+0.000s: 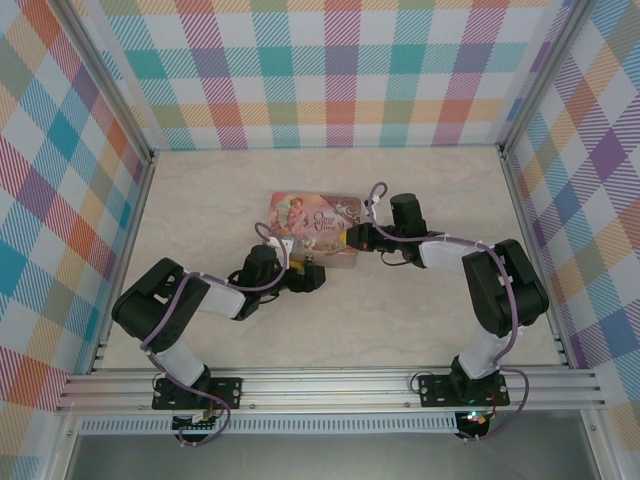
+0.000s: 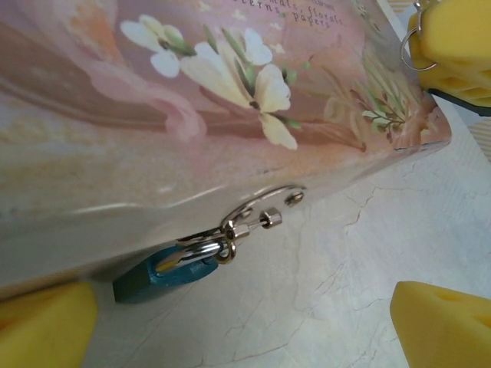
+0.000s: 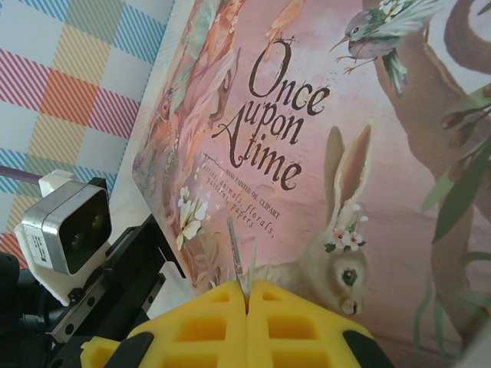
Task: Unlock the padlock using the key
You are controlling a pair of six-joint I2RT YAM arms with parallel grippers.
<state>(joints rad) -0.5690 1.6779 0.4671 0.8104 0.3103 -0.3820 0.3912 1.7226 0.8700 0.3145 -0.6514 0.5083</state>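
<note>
**Student:** Overhead view: what lies between the two arms?

**Instructor:** The pink illustrated tin (image 1: 312,222), flat on the marbled table (image 1: 430,200), lid upward. The left gripper (image 1: 312,274) is at its near edge. The right gripper (image 1: 354,240) is at its right end.

**Student:** Where is the padlock?

**Instructor:** Left wrist view: the padlock (image 2: 163,273), blue-bodied, hangs at the tin's front wall. Its silvery shackle (image 2: 205,247) is threaded through the wire hasp (image 2: 265,195). The body lies tilted, low against the wall and close to the table.

**Student:** And the state of the left claw?

**Instructor:** Spread wide. Its yellow foam pads (image 2: 42,326) stand at the two bottom corners of that view, well apart. The padlock's body is just beside the pad at lower left; whether they touch cannot be told.

**Student:** And the key?

**Instructor:** Right wrist view: the key (image 3: 237,257), a thin greyish blade, projects from the seam between the right claw's yellow pads. The pads are pressed together on it. The key points over the lid lettered "Once upon A time", near the painted rabbit (image 3: 345,253). In the left wrist view the same pads appear at upper right, beyond the tin's corner, with a small wire ring (image 2: 409,37) at their edge, well apart from the padlock.
</note>
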